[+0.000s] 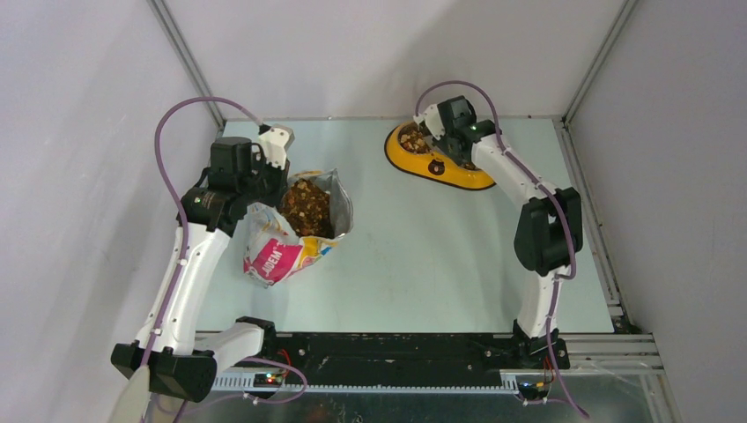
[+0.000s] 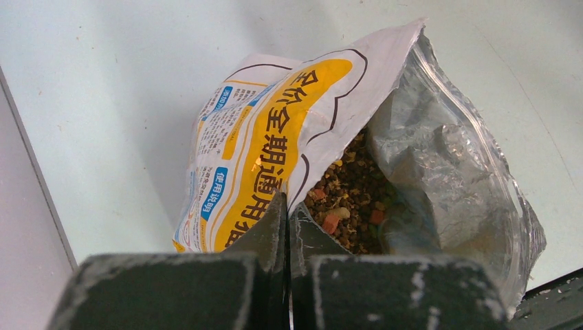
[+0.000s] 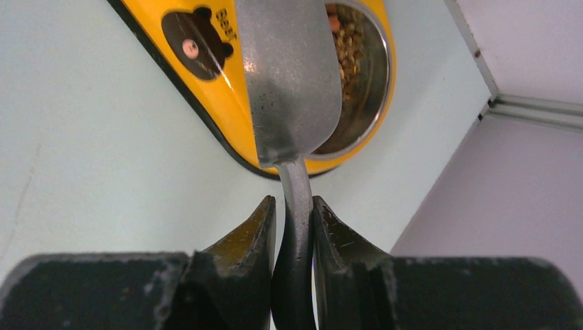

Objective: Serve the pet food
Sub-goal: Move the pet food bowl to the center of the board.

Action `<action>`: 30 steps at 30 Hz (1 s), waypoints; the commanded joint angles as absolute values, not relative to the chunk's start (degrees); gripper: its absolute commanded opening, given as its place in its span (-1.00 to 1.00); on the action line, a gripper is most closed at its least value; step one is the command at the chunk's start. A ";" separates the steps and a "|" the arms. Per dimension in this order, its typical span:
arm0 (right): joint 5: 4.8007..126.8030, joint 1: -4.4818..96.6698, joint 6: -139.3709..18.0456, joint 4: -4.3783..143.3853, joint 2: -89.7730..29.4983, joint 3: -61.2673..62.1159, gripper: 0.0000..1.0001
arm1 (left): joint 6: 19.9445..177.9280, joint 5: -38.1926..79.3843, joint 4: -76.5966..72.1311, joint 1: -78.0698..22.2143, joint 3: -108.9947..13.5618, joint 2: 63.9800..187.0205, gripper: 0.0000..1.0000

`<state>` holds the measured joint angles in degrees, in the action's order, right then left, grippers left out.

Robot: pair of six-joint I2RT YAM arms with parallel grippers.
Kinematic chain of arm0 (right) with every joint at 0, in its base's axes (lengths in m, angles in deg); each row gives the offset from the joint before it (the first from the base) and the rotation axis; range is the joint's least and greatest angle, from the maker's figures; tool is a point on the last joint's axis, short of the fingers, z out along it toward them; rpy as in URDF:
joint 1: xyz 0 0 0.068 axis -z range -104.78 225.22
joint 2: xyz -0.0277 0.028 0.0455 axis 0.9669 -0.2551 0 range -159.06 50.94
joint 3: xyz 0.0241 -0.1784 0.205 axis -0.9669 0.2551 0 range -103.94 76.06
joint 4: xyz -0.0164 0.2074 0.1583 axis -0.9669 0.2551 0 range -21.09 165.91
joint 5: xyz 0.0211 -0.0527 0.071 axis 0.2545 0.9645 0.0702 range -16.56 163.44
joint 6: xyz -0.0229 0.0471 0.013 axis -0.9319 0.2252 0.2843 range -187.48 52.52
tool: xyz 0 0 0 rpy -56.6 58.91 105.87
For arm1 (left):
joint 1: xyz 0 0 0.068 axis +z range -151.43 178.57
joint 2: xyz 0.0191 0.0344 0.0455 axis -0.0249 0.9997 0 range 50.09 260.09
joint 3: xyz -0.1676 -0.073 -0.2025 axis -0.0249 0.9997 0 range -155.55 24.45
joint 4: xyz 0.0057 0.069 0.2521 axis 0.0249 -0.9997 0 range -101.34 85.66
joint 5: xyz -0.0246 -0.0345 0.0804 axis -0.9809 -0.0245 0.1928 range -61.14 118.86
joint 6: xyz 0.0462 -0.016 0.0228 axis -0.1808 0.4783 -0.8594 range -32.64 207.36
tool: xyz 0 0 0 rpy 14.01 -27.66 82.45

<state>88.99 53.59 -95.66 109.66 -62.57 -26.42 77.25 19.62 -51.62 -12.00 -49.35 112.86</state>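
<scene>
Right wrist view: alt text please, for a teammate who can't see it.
The right tool grips the handle of a grey metal scoop, held over a yellow feeder on the pale table. Kibble lies in the feeder's steel bowl.

Plain pale grey walls [image 1: 370, 53] enclose a pale green table [image 1: 423, 264], metal posts [image 1: 184, 53] at the corners

On the table's [image 1: 414, 264] left, a bag [image 1: 282, 251] of pet food [image 1: 306, 208]; at far right, the feeder [image 1: 445, 174], scoop [image 3: 292, 75] over one bowl [image 3: 377, 75].
</scene>
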 commanded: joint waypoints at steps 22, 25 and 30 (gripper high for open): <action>110.95 46.03 -124.45 87.91 -47.27 -5.47 -1.00 | 77.35 18.58 -50.02 -11.10 -49.24 109.35 -1.00; 113.48 43.78 -128.25 83.65 -46.54 -2.51 -1.00 | 77.35 18.57 -50.08 -11.10 -49.31 109.26 -1.00; 118.74 41.38 -135.05 78.60 -47.68 -0.81 -1.00 | 77.42 18.53 -50.13 -11.10 -49.29 109.07 -1.00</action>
